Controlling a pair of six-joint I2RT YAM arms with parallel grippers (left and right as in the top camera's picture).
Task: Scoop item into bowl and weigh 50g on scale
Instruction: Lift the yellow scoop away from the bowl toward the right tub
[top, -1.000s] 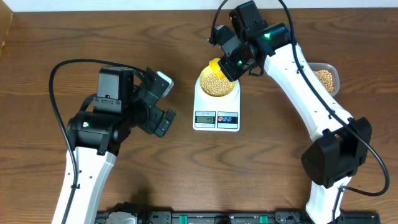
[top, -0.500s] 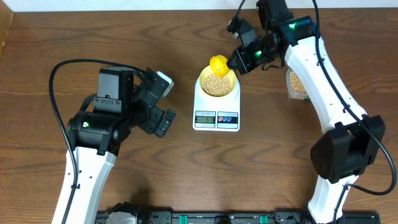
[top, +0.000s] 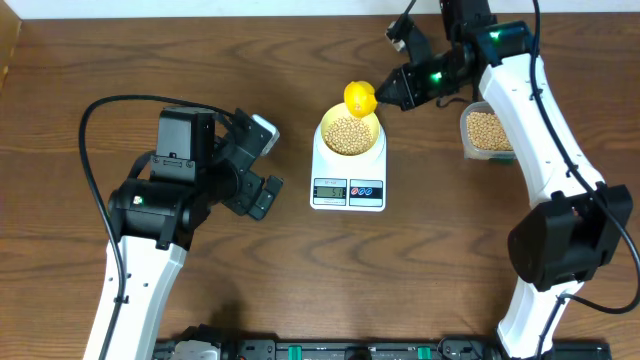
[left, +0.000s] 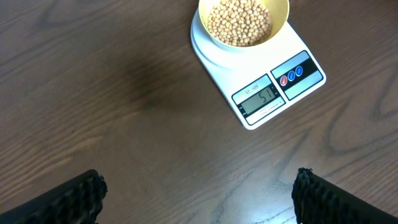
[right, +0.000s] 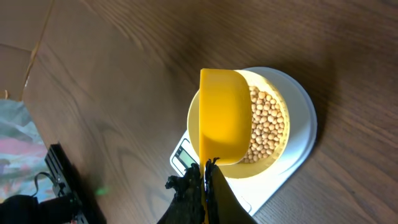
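Note:
The pale yellow bowl (top: 350, 150), filled with tan beans (top: 349, 133), stands on the white scale (top: 348, 198) at the table's middle. My right gripper (top: 392, 92) is shut on the handle of a yellow scoop (top: 359, 97), which hangs over the bowl's far rim. The right wrist view shows the scoop (right: 224, 115) tipped on its side above the beans (right: 268, 124), with the gripper (right: 207, 169) pinching its handle. My left gripper (top: 262, 165) stands open left of the scale. Its wrist view shows its fingers (left: 81, 194) wide apart over bare wood, short of the scale (left: 280, 87) and bowl (left: 283, 22).
A clear plastic tub (top: 487, 132) holding more beans sits right of the scale, beside the right arm. The scale's display (left: 259, 98) and three round buttons (left: 293, 73) face the table's front edge. A black rail runs along the front edge (top: 330, 350).
My right arm has drawn back to the right with the scoop, from over the bowl to above its far rim, uncovering the tub. The left arm has not moved.

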